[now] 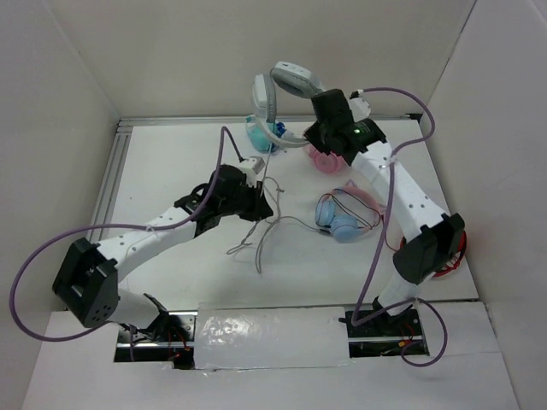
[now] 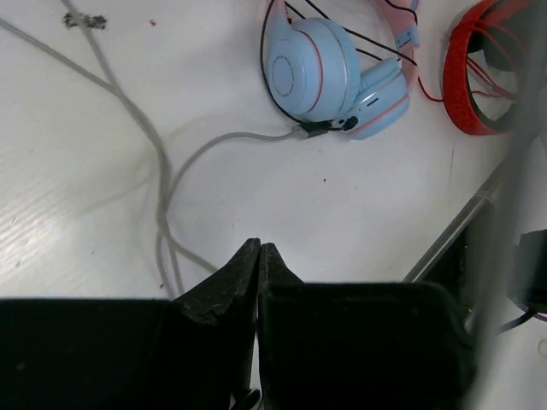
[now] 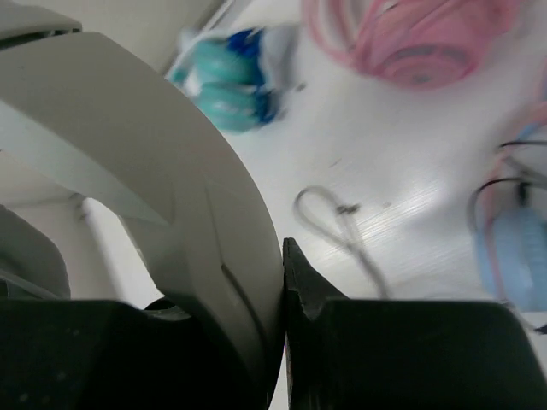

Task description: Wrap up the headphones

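The right gripper (image 3: 284, 273) is clamping the large light-grey over-ear headphones (image 1: 293, 79) aloft above the worktop's far edge, while the left gripper (image 2: 259, 253) is hovering mid-worktop, jaws pressed together, over their thin grey cable (image 2: 161, 205).

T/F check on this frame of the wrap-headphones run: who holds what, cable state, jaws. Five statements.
1. The right jaws clamp the headphones by the headband, lifted off the table. True.
2. The left jaws are wide open. False: the left wrist view shows them closed together.
3. The grey cable is wound fully round the headband. False: it hangs down and trails loose on the table.
4. The blue-cupped pair lies on the table, unheld. True.
5. The pink pair is in the left jaws. False: it lies on the table near the right arm.
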You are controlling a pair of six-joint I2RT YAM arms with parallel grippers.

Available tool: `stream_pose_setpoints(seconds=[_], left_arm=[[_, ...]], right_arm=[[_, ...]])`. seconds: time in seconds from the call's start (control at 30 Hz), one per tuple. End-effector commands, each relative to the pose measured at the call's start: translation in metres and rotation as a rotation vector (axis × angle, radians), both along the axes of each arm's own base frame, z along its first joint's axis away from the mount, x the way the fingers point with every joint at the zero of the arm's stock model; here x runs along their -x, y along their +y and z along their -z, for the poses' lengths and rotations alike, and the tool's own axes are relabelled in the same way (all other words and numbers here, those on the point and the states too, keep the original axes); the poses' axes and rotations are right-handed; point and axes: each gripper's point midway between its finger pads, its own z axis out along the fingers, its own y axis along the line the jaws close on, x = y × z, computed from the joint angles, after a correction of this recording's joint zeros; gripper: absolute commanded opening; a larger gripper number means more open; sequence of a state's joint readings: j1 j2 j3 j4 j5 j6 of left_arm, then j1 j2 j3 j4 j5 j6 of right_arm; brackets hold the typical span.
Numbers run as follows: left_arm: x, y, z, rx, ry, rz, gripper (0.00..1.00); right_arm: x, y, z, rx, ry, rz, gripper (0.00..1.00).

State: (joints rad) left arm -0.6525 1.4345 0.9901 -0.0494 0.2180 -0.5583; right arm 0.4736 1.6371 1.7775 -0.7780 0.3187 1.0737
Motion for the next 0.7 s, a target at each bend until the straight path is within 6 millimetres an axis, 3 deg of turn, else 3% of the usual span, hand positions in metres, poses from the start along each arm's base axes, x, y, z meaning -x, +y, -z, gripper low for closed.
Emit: stream_pose_setpoints(seconds=[0.0,0.07,0.1,0.2,0.23,0.27,0.3,0.37,0.43,0.47,0.5,0.67], left_arm=[[0.028,0.034,0.015,-0.153,0.115,-0.107,0.0],[0.033,0.042,0.007,-0.186,0.116,-0.147,0.02],[0.038,0.055,0.011,-0.24,0.141,-0.189,0.02],[0.04,0.064,-0.008,-0.265,0.108,-0.203,0.03],[0.036,0.07,-0.014,-0.291,0.064,-0.212,0.04],[0.031,0.074,-0.024,-0.297,0.036,-0.237,0.07],[0.031,0.083,-0.025,-0.332,0.03,-0.257,0.08],[0.019,0.1,-0.043,-0.375,-0.038,-0.337,0.11],[0.01,0.111,-0.057,-0.401,-0.095,-0.369,0.13],[0.005,0.115,-0.064,-0.403,-0.136,-0.377,0.13],[-0.002,0.117,-0.07,-0.403,-0.172,-0.369,0.13],[-0.023,0.12,-0.102,-0.433,-0.357,-0.317,0.2]], right_arm=[[-0.022,-0.046,-0.017,0.235,-0.09,0.303,0.0],[-0.022,-0.057,-0.016,0.383,-0.086,0.342,0.0],[-0.024,-0.051,-0.005,0.449,-0.072,0.326,0.0],[-0.027,-0.037,0.002,0.674,-0.084,0.215,0.0],[-0.027,-0.037,0.013,0.777,-0.077,0.175,0.0],[-0.031,-0.03,0.006,0.798,-0.123,0.179,0.0],[-0.028,-0.024,0.006,0.911,-0.12,0.098,0.0],[-0.028,-0.019,0.011,0.949,-0.133,0.028,0.0],[-0.028,-0.015,0.027,1.022,-0.117,-0.143,0.0],[-0.026,0.003,0.024,0.977,-0.173,-0.29,0.0],[-0.021,0.008,0.029,1.007,-0.187,-0.378,0.0],[0.01,0.009,0.07,1.289,-0.163,-0.703,0.0]])
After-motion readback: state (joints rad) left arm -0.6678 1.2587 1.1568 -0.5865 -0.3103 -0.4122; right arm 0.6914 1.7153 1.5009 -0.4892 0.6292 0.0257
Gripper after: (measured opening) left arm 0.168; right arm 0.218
